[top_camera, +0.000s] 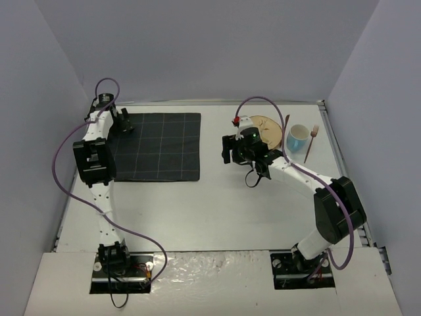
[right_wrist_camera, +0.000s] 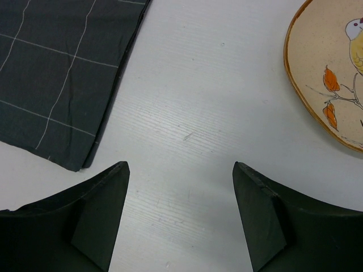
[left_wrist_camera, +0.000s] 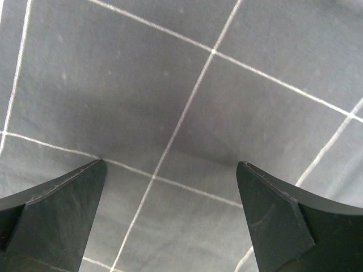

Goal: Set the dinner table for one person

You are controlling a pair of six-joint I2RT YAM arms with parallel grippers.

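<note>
The white dinner table (top_camera: 217, 210) carries a dark grid-lined placemat (top_camera: 158, 146) at the far left. My left gripper (top_camera: 122, 123) hovers over the placemat's far-left corner, open and empty; the left wrist view shows only cloth (left_wrist_camera: 187, 85) between the jaws of this gripper (left_wrist_camera: 170, 170). My right gripper (top_camera: 229, 150) is open and empty over bare table (right_wrist_camera: 187, 113), between the placemat (right_wrist_camera: 57, 73) and a beige plate with a bird drawing (top_camera: 268, 129). The plate's edge shows at the top right of the right wrist view (right_wrist_camera: 329, 73).
A light blue cup (top_camera: 297, 137) stands right of the plate. A thin dark utensil (top_camera: 285, 128) lies between plate and cup, and a brownish fork (top_camera: 310, 142) lies right of the cup. Grey walls enclose the table on three sides.
</note>
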